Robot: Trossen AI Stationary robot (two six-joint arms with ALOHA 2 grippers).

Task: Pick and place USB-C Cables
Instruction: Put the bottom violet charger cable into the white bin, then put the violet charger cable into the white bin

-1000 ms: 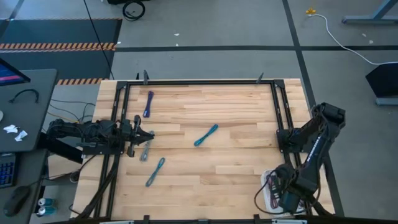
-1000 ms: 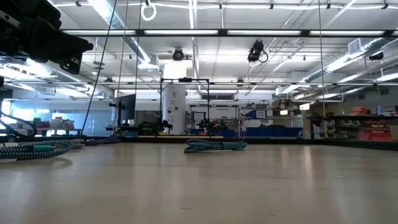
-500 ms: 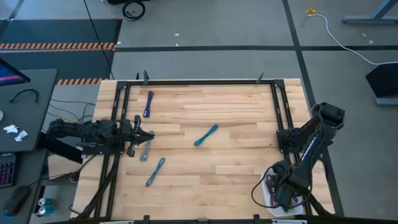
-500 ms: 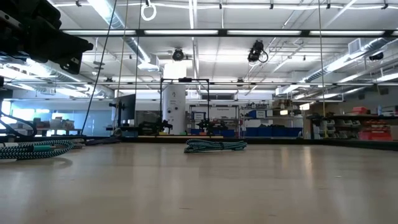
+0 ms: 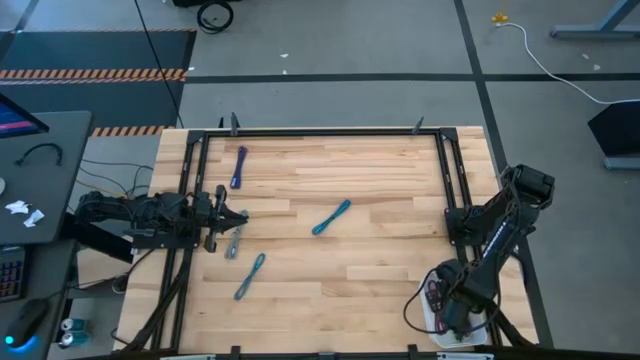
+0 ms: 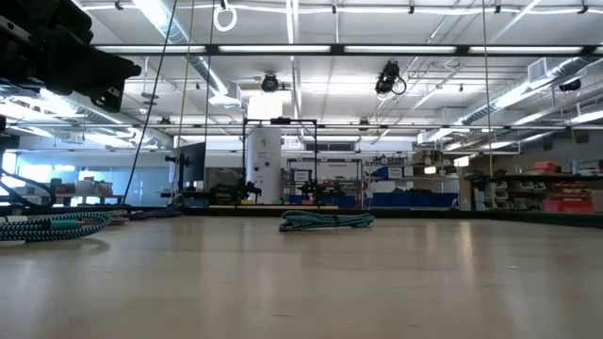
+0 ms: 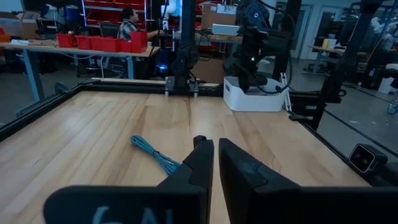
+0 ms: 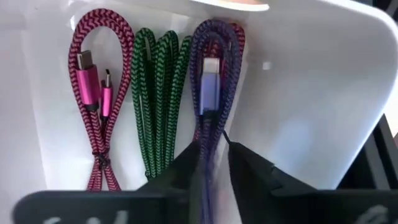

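Right gripper (image 8: 214,155) jaws opening; left gripper (image 7: 214,152) jaws closed.

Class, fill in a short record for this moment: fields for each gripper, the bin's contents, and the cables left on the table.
right gripper: over the white bin, opening to release purple cable
left gripper: at the table's left edge, shut, holding nothing
bin contents: pink cable, green cable, purple cable
table: four cables, including the teal cable
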